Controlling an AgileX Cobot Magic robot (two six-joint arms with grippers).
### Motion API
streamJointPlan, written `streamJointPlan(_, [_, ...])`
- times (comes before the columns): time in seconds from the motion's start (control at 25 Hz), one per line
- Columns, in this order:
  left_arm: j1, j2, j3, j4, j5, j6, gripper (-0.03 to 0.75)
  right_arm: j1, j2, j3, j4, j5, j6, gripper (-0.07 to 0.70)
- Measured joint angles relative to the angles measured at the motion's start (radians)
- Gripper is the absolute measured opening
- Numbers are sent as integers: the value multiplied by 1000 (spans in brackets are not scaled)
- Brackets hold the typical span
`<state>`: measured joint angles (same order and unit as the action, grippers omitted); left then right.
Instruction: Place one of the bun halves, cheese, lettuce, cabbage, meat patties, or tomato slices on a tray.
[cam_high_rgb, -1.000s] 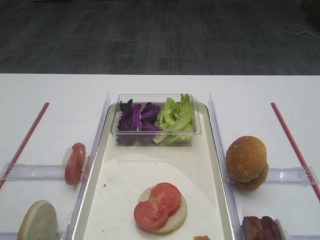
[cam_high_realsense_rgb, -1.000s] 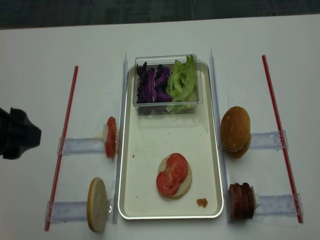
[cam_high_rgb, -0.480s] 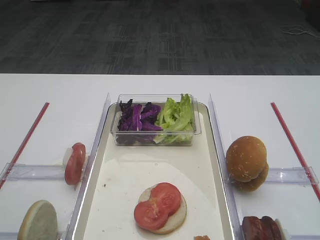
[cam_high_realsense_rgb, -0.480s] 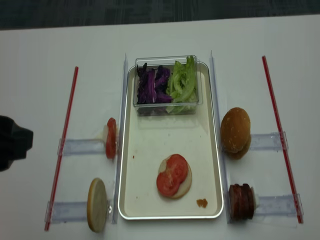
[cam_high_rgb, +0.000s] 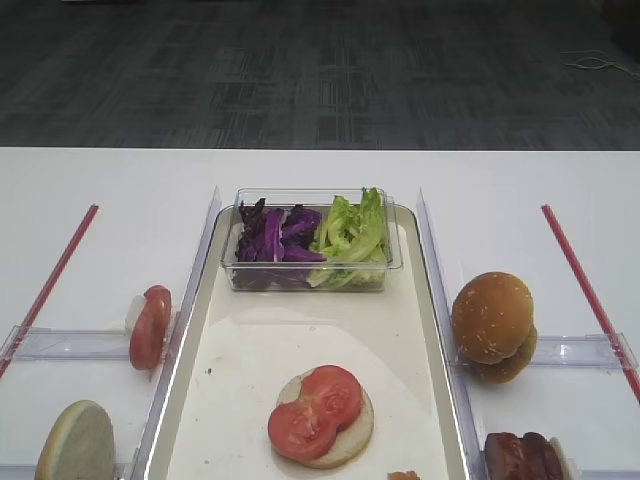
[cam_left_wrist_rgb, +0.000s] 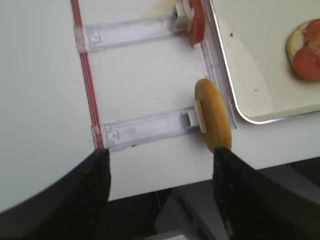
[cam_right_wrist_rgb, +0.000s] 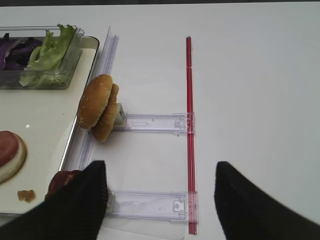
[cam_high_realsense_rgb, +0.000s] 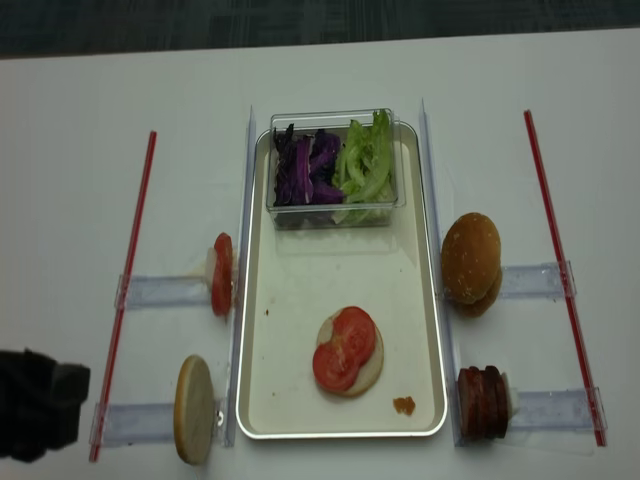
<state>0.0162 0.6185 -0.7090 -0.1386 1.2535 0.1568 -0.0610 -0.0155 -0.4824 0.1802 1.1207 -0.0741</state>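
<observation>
Exterior high: off-white tray (cam_high_rgb: 215, 395) at centre of the white bench (cam_high_rgb: 110, 190). Clear plastic box (cam_high_rgb: 310, 270) at the tray's 12 o'clock end, purple cabbage (cam_high_rgb: 275, 235) in its left part, green lettuce (cam_high_rgb: 350, 232) in its right. Two overlapping tomato slices (cam_high_rgb: 315, 411) atop a pale bun half (cam_high_rgb: 352, 440) toward 6 o'clock on the tray. More red slices (cam_high_rgb: 150, 327) on edge at 9 o'clock, off the tray. Sesame bun halves (cam_high_rgb: 492, 322) at 3 o'clock, meat patties (cam_high_rgb: 522, 457) at 5 o'clock.

Right wrist: right end effector (cam_right_wrist_rgb: 159, 200) spread wide, nothing between its dark fingers (cam_right_wrist_rgb: 75, 210), over bare bench beside a clear rail (cam_right_wrist_rgb: 150, 206). Sesame buns up at 10 o'clock, red strip (cam_right_wrist_rgb: 189, 125) running toward 12.

Left wrist: left end effector (cam_left_wrist_rgb: 157, 190) spread, empty, above the bench's near edge. Bun on edge (cam_left_wrist_rgb: 214, 114) in a clear holder (cam_left_wrist_rgb: 145, 129) at 3 o'clock, tray corner just past it.

Exterior high (realsense): left arm's dark end effector (cam_high_realsense_rgb: 38, 402) at 8 o'clock, well apart from the tray, jaw state not readable here. Small orange crumb (cam_high_realsense_rgb: 404, 405) on the tray at 5 o'clock.
</observation>
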Motion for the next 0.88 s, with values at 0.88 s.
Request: streamJointPlan(0.88, [0, -157, 169, 10, -24, 7, 453, 0, 0, 0, 0, 0, 0, 468])
